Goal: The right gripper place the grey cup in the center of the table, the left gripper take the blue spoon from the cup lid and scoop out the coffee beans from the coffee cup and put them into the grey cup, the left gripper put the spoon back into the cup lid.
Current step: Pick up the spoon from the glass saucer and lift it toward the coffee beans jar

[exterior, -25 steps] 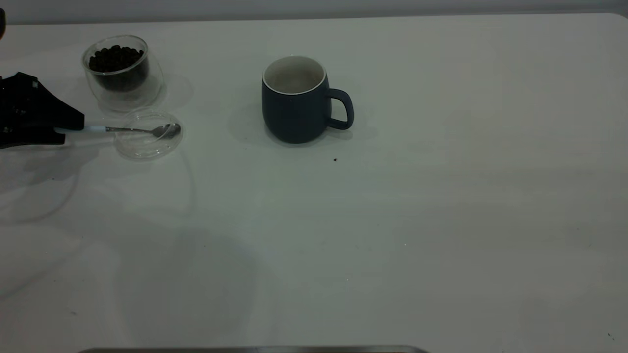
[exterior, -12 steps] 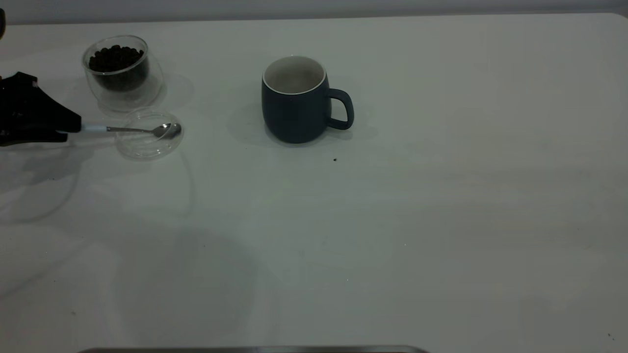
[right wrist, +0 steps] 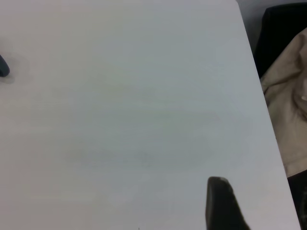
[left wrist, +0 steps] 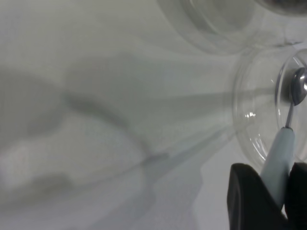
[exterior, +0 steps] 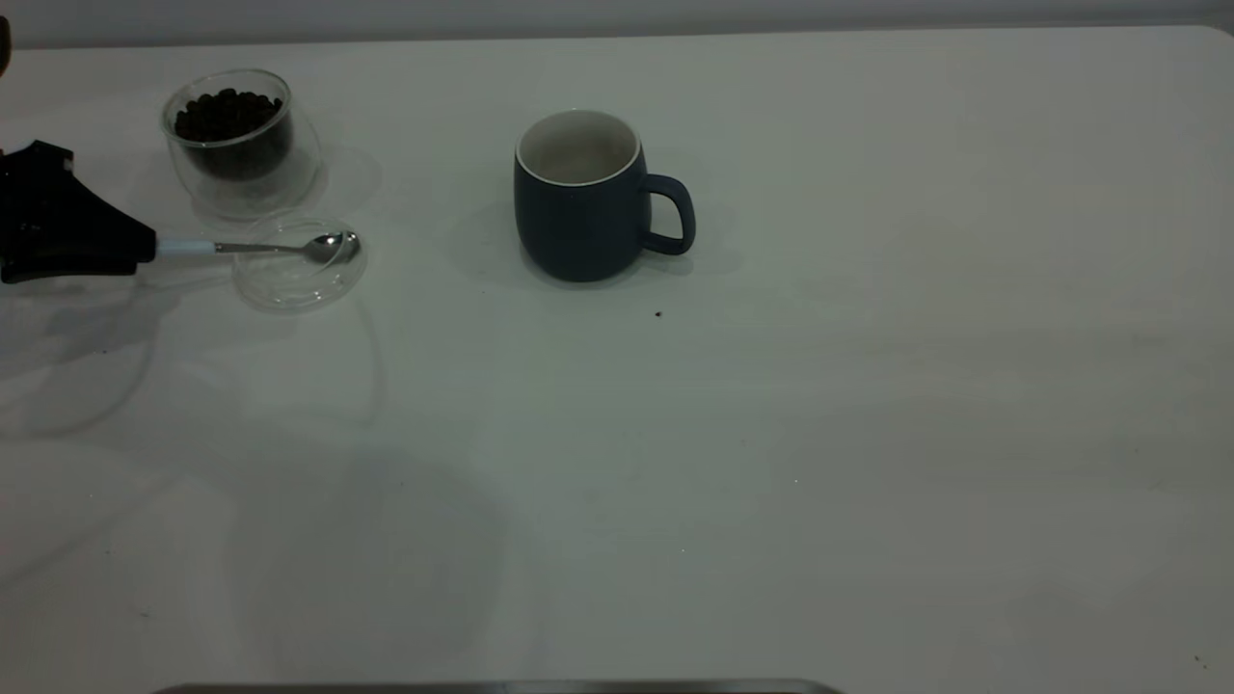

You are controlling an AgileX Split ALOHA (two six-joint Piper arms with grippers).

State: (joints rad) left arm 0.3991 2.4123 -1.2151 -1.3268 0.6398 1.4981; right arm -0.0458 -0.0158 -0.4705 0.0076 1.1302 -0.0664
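Observation:
The grey cup (exterior: pixel 578 212) stands upright mid-table, handle to the right, its white inside showing no contents. At the far left, my left gripper (exterior: pixel 145 249) is shut on the pale handle of the blue spoon (exterior: pixel 280 249). The spoon's metal bowl rests in the clear cup lid (exterior: pixel 299 275). Just behind the lid stands the glass coffee cup (exterior: pixel 241 164), holding coffee beans (exterior: pixel 227 111). In the left wrist view the left gripper (left wrist: pixel 271 170) pinches the spoon (left wrist: pixel 283 143) in the lid (left wrist: pixel 249 115). My right gripper (right wrist: pixel 220 201) is over bare table, out of the exterior view.
A tiny dark speck (exterior: pixel 658 313) lies on the table (exterior: pixel 771 434) in front of the grey cup. In the right wrist view the table's edge runs close by, with beige cloth (right wrist: pixel 288 105) beyond it. A dark strip (exterior: pixel 501 687) lines the front edge.
The left gripper has closed on the spoon's handle. The spoon's bowl still rests in the lid, which has shifted slightly right.

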